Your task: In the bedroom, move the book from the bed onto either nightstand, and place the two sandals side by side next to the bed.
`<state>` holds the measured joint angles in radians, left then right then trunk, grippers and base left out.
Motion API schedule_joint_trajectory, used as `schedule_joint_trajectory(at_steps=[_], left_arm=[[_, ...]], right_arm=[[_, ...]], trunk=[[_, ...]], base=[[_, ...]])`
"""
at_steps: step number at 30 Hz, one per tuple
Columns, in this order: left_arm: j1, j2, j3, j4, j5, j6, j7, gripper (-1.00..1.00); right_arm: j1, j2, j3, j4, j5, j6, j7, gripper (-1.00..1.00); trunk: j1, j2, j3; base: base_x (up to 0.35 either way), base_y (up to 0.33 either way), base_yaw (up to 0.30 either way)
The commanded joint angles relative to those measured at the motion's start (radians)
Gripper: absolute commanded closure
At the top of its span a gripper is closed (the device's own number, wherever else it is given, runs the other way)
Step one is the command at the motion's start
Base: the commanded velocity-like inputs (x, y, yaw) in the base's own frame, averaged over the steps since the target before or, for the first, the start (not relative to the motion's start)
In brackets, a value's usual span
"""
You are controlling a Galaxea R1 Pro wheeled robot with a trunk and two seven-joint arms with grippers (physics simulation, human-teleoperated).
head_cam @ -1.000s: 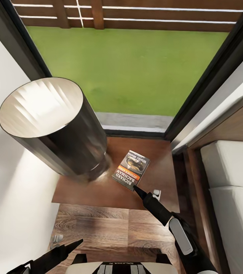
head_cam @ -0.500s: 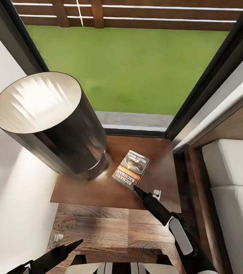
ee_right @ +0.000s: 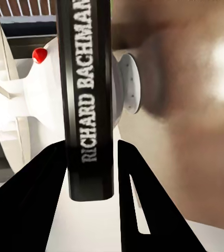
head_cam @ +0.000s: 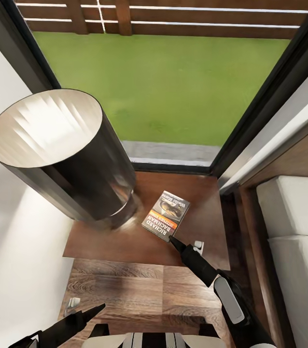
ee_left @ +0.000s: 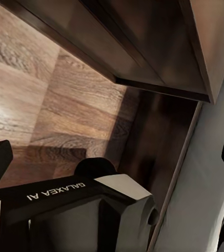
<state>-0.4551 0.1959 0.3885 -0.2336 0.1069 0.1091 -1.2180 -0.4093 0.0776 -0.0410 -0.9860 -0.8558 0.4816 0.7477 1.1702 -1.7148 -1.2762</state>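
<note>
Book [head_cam: 166, 215] held above nightstand [head_cam: 125, 244] beside lamp [head_cam: 62, 159], right gripper [head_cam: 172, 239] jaws gripping its spine; left jaws' state unclear.

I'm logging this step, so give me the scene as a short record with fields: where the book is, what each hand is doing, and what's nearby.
book: book is held above the nightstand, beside the lamp
right hand: right hand at the book's near edge; fingers grip its spine
left hand: left hand low over the wood floor
bed: bed to the right of the nightstand
</note>
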Motion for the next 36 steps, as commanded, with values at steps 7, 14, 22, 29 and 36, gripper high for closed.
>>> schedule_joint_trajectory(at_steps=[7,14,22,29,36], left_arm=[[0.0,0.0,-0.003,0.0,0.008,0.011,-0.003,-1.0],[0.0,0.0,-0.003,0.0,0.008,0.011,-0.003,-1.0],[0.0,0.0,-0.003,0.0,0.008,0.011,-0.003,-1.0],[0.0,0.0,-0.003,0.0,0.008,0.011,-0.003,-1.0],[0.0,0.0,-0.003,0.0,0.008,0.011,-0.003,-1.0]], right_arm=[[0.0,0.001,-0.008,0.005,-0.005,0.008,0.002,1.0],[0.0,0.001,-0.009,0.006,-0.005,0.008,0.002,1.0],[0.0,0.0,-0.01,0.006,-0.005,0.008,0.002,1.0],[0.0,0.001,-0.007,0.007,-0.005,0.008,0.002,1.0],[0.0,0.001,-0.007,0.006,-0.005,0.008,0.002,1.0]], trunk=[[0.0,0.0,0.0],[0.0,0.0,0.0],[0.0,0.0,0.0],[0.023,-0.042,-0.019],[0.031,-0.056,-0.025]], base=[[0.0,0.0,0.0],[0.0,0.0,0.0],[0.0,0.0,0.0],[0.0,0.0,0.0],[0.0,0.0,0.0]])
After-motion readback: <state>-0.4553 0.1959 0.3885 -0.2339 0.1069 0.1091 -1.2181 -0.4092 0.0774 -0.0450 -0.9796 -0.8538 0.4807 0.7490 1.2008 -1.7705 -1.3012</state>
